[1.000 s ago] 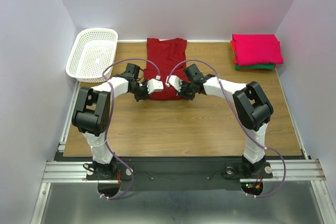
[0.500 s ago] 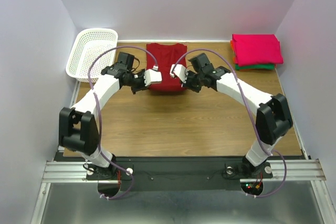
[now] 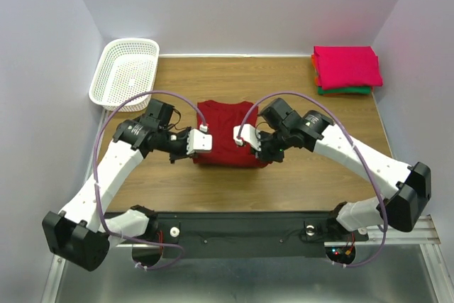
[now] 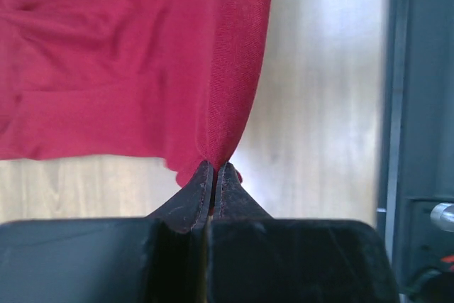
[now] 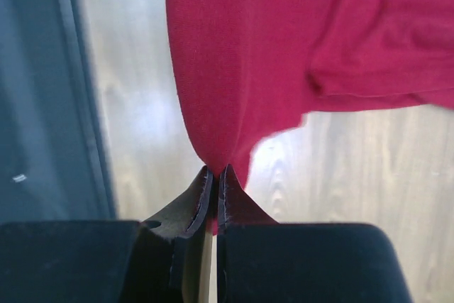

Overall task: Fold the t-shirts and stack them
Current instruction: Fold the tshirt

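Pulled back toward me since a second ago: left gripper (image 4: 215, 166) and right gripper (image 5: 215, 170), dragging the crimson t-shirt (image 3: 228, 136) nearer. Each clamps a pinch of its edge, and the cloth spreads just beyond the tips. I judge the fold half done, coming toward me. Left arm (image 3: 106, 175) and right arm (image 3: 362, 161) splay wide. Folded stack (image 3: 346, 69) sits far beyond the right gripper.

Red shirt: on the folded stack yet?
No, the red shirt sits mid-table, apart from the pink-topped stack in the far right corner.
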Robot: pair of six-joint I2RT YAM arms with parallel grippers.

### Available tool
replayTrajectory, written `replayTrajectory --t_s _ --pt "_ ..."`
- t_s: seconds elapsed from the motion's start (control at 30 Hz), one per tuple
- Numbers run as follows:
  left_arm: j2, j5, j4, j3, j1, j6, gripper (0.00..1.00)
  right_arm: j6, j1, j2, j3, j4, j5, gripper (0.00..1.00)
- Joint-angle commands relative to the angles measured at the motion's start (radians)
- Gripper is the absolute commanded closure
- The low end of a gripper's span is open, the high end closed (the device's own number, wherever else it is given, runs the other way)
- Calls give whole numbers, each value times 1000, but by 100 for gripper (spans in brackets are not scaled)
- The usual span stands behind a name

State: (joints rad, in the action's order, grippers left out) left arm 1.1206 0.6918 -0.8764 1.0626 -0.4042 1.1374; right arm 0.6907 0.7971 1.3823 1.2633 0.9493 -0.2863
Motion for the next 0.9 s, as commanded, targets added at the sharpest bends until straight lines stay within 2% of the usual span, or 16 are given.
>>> replayTrajectory --t_s 0.0,0.1,0.17,0.27,0.4,0.5,0.63,0.7,0.87 --pt "-65 86 -102 -6 -5 -57 100 -31 -7 -25 60 108 -11 99" --pt "-50 65 -79 51 -5 -108 100 7 -12 0 94 94 38 100" --pt "-7 10 -55 107 -5 -100 100 55 -62 53 148 92 42 99" --pt "108 -46 -64 192 -2 -67 100 110 -159 145 264 106 16 99" --pt "277 -48 -42 335 37 -4 100 240 -246 303 393 118 -11 99" --pt "488 -40 -49 416 111 59 100 320 -309 458 503 120 -24 99" --pt "646 -12 23 497 171 59 100 355 -372 690 684 118 -27 99" --pt "785 0 76 545 203 47 100 354 -389 801 789 97 -31 99" --pt "939 43 138 665 258 7 100 284 -398 932 921 -4 -33 96"
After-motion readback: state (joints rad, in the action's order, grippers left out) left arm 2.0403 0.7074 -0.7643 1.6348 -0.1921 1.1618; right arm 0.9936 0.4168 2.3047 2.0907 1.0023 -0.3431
